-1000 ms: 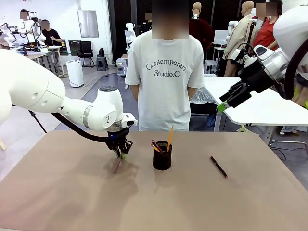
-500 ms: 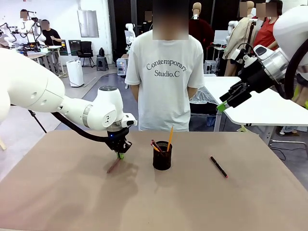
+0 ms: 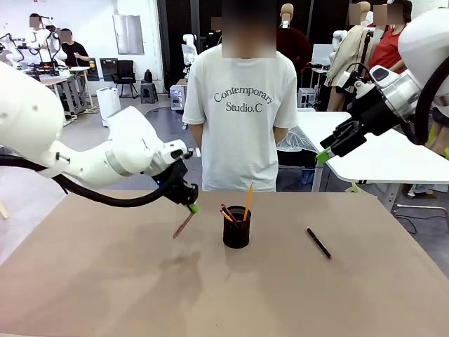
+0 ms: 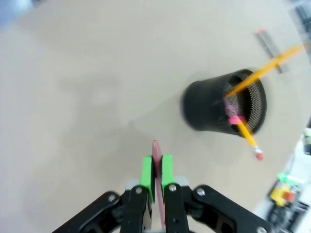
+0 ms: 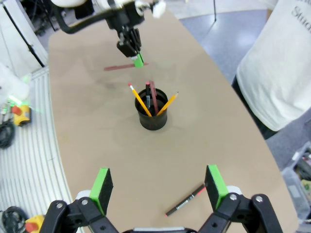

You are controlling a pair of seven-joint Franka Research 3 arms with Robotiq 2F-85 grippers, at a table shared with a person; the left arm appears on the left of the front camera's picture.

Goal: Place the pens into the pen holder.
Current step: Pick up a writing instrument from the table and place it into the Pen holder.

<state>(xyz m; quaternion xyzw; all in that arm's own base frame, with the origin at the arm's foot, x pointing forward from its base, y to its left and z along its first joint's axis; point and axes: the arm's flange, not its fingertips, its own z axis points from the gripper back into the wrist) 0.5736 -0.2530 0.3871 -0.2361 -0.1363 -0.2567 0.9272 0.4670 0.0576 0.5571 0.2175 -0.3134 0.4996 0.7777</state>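
Note:
My left gripper (image 3: 191, 206) is shut on a reddish-brown pen (image 3: 184, 225), which hangs tilted above the table, left of the pen holder (image 3: 236, 228). In the left wrist view the green pads (image 4: 147, 171) pinch the pen (image 4: 156, 154), with the black mesh holder (image 4: 218, 104) ahead to the right. Yellow-orange pencils (image 3: 248, 199) stand in the holder. A black pen with a red tip (image 3: 318, 243) lies on the table right of the holder. My right gripper (image 3: 324, 156) hangs open high at the right; its view looks down on the holder (image 5: 153, 116) and the black pen (image 5: 187, 200).
A person in a white T-shirt (image 3: 242, 105) stands at the far edge of the table, just behind the holder. The brown tabletop (image 3: 224, 295) is bare in front of and beside the holder.
My left gripper closed on the reddish-brown pen, lifted it off the table and moved right toward the holder. The right arm has not moved.

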